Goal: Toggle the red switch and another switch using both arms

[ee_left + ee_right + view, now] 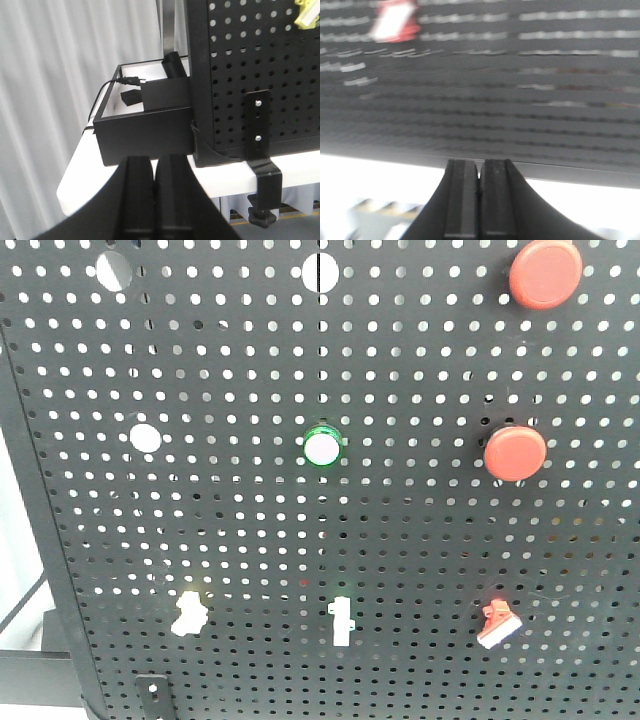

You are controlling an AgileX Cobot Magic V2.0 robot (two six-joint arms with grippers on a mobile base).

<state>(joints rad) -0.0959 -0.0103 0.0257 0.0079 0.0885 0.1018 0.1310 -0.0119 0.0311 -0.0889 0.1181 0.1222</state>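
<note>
The pegboard [250, 540] stands upright and fills the front view; it is clamped to a white table [300, 170] by a bracket [260, 150]. Judged rigid, it should take a light push without shifting.

Two large round red buttons [545, 273] sit on the right side and are not the targets. A green-ringed button [323, 448] sits at centre, with an upright white toggle [340, 621] below it.

The red switch [498, 625] is in the bottom row at right. Its long axis runs diagonally, with the white lever tip pointing down and left. The pale switch [188, 613] is in the same row at left, leaning slightly off vertical; its lever direction is unclear.

Both appear small, light, stiff plastic levers, likely snapping over. Judged best handled by nudging the lever tip with a fingertip edge, not by gripping.

Left gripper [154, 200]: fingers pressed together, holding nothing, low beside the board's lower left corner, well below the pale switch.

Right gripper [480, 200]: fingers pressed together, empty, under the board's lower edge. That view is blurred; the red switch shows at upper left.
</note>
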